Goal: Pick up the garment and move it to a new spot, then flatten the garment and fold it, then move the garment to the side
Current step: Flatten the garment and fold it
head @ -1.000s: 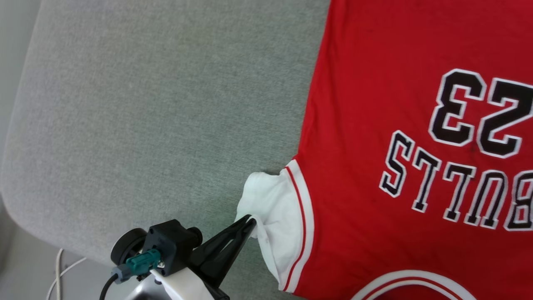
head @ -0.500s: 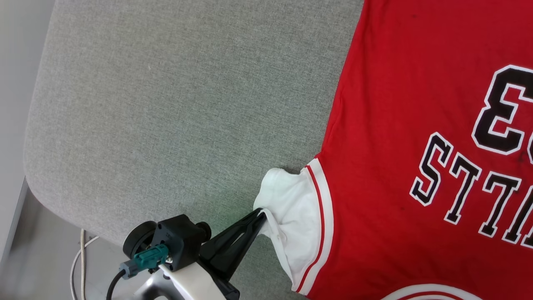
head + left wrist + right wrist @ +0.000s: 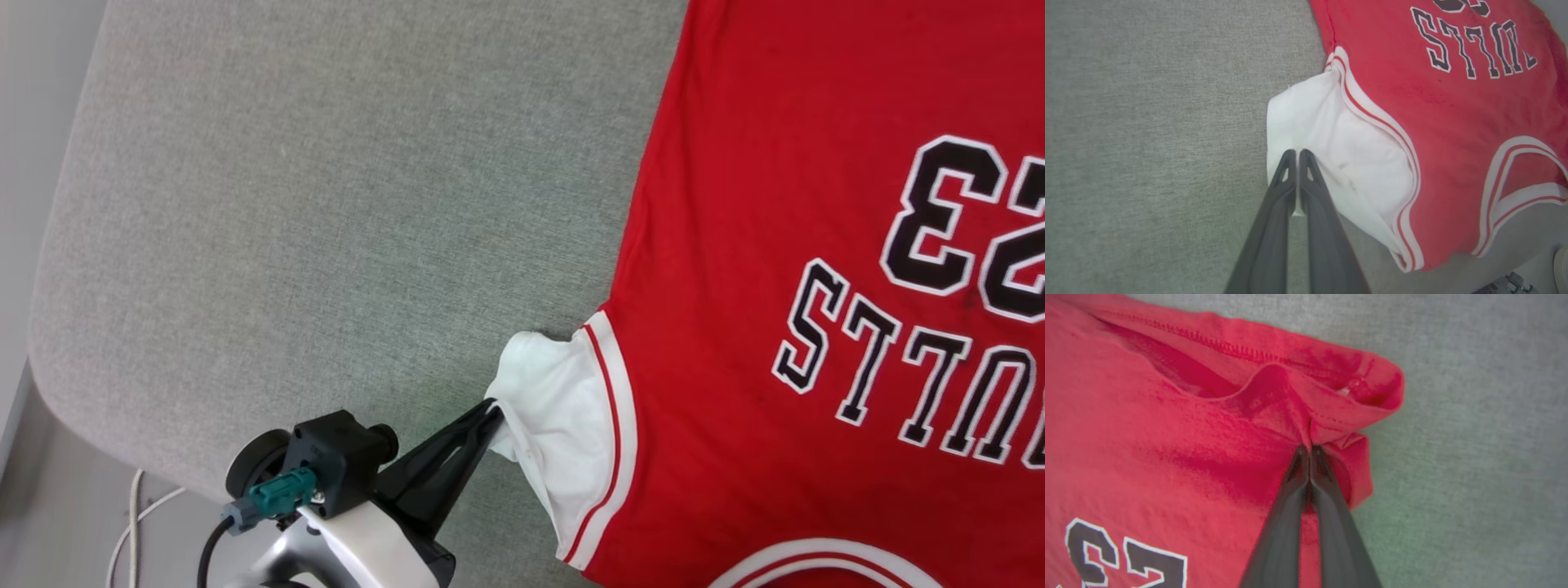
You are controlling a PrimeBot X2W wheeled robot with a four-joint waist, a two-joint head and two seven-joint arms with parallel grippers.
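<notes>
The garment (image 3: pixel 775 245) is a red shirt with black white-outlined lettering, lying front up on the grey cushion (image 3: pixel 326 204) at the right of the head view. Its white sleeve (image 3: pixel 555 408) sticks out to the left. My left gripper (image 3: pixel 492 412) is shut on the edge of that sleeve (image 3: pixel 1331 139), with the gripper (image 3: pixel 1297 152) pinching white cloth between its fingers. In the right wrist view my right gripper (image 3: pixel 1309 448) is shut on a bunched red corner of the garment (image 3: pixel 1208 437) by its stitched hem.
The grey cushion's rounded left edge (image 3: pixel 49 327) drops to a pale floor, where a white cable (image 3: pixel 131 523) lies. Bare grey fabric stretches left of the garment (image 3: pixel 1147 122). Grey fabric also lies right of the pinched corner (image 3: pixel 1474 457).
The head camera swung, shifting the whole picture right and then partly back. My left gripper keeps its hold on the sleeve.
</notes>
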